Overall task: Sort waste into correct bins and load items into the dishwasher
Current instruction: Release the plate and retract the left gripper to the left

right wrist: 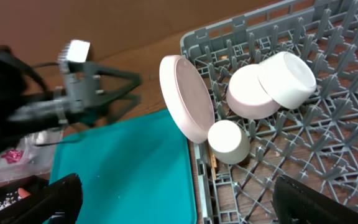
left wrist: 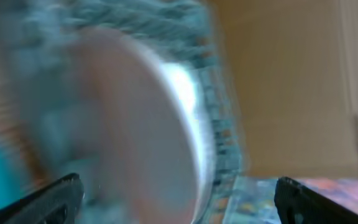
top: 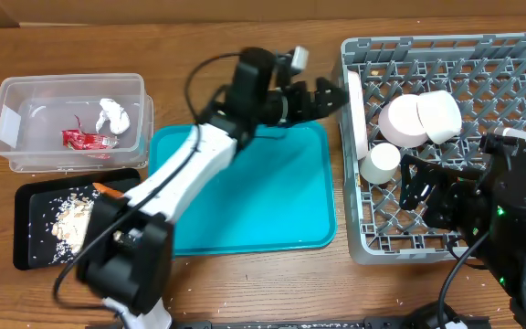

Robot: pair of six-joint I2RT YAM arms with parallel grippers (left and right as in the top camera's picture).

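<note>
Your left gripper (left wrist: 178, 186) has its jaws wide apart with nothing between them. The plate (top: 356, 114) stands on edge right ahead of the fingertips, tilted, at the rack (top: 519, 64) wall nearest those jaws. The left wrist view is blurred, so you cannot tell whether a finger touches the plate rim. That wall and the plate edge close off the way forward. Behind and below the left jaws lies the flat teal tray (top: 245, 201), and the room is there.

Your right gripper (right wrist: 176, 186) hangs over the rack floor, jaws also apart and holding nothing. The cup (right wrist: 229, 142) sits just ahead of them, a little right of centre, close to the plate's lower edge. Past the cup, two bowls (right wrist: 250, 93) lie on their sides, touching each other. To the right of these jaws the lattice and its upright pegs run on to the far walls. To the left, the rack wall and the plate stand between your two grippers, which are near each other.

Well behind the left jaws, beyond the teal tray, the tub (top: 26, 87) holds the wrapper (top: 85, 139) and the tissue (top: 112, 114). The black tray (top: 35, 228) sits just beside it with the scraps (top: 71, 219), and the carrot stick (top: 108, 189) is at the edge nearer the arm. Everything rests on a brown wooden table (top: 89, 37); a few pale crumbs dot it below the teal tray
</note>
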